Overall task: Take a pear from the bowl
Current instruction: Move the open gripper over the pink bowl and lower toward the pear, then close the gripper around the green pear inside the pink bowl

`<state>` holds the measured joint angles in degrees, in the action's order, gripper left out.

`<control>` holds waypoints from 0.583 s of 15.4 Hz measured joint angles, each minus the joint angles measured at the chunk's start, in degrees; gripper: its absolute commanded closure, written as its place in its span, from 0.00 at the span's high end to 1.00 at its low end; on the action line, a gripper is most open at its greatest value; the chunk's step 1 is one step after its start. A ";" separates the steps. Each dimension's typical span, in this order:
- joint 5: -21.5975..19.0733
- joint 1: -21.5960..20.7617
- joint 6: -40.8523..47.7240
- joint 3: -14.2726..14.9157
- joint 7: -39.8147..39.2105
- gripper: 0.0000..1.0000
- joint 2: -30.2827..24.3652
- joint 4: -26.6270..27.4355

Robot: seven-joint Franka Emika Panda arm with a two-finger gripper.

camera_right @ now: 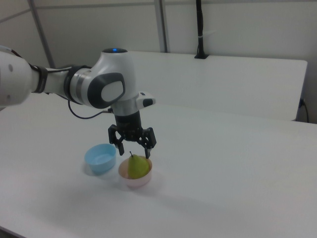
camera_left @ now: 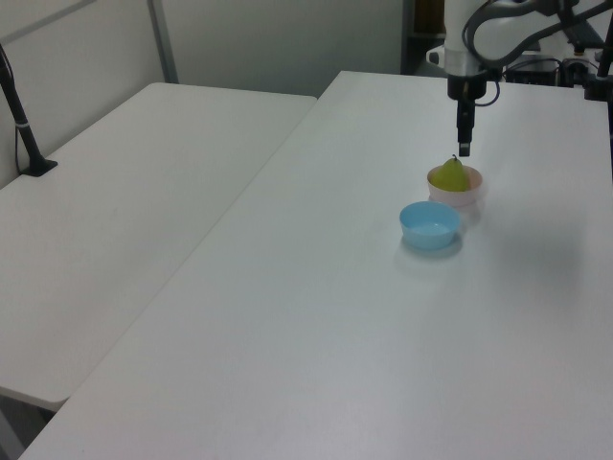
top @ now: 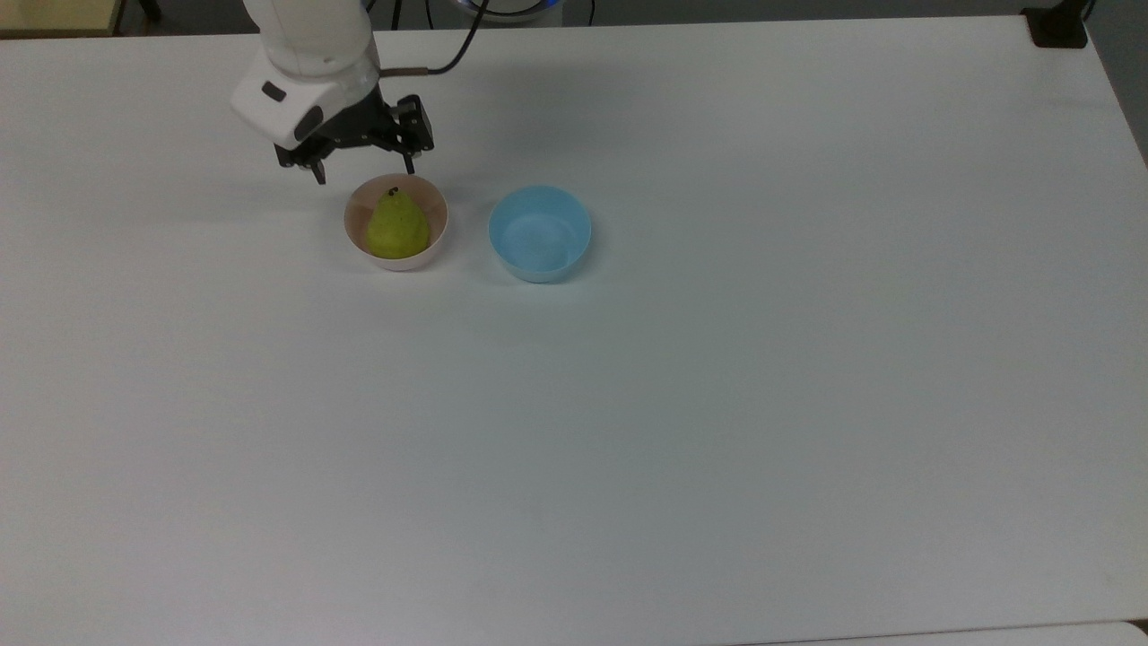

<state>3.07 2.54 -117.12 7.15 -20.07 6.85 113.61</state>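
Note:
A yellow-green pear (top: pixel 396 227) (camera_left: pixel 450 175) (camera_right: pixel 138 166) stands stem-up in the pale pink bowl (top: pixel 437 240) (camera_left: pixel 467 195) (camera_right: pixel 133 180) on the white table. My gripper (top: pixel 364 170) (camera_left: pixel 464 148) (camera_right: pixel 133 151) hangs open just above the pear's stem, its two dark fingers spread wide. In the top view the gripper sits over the bowl's far rim, slightly toward the top view's left. Nothing is between the fingers.
An empty light blue bowl (top: pixel 540 233) (camera_left: pixel 428 225) (camera_right: pixel 100 158) stands right beside the pink one. A second white table (camera_left: pixel 115 211) adjoins in the left view's left. A black post (top: pixel 1056 25) is clamped at the top view's far right corner.

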 measured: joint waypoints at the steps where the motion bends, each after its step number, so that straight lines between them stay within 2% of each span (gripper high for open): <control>1: 0.00 -0.16 -0.82 -0.01 0.00 0.92 0.74 0.00; 6: 0.00 -0.67 -3.42 -0.21 0.06 0.77 3.24 0.01; 9: 0.00 -1.23 -4.14 -0.32 0.06 0.75 4.06 0.01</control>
<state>3.07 1.32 -121.26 6.83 -20.01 10.90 113.62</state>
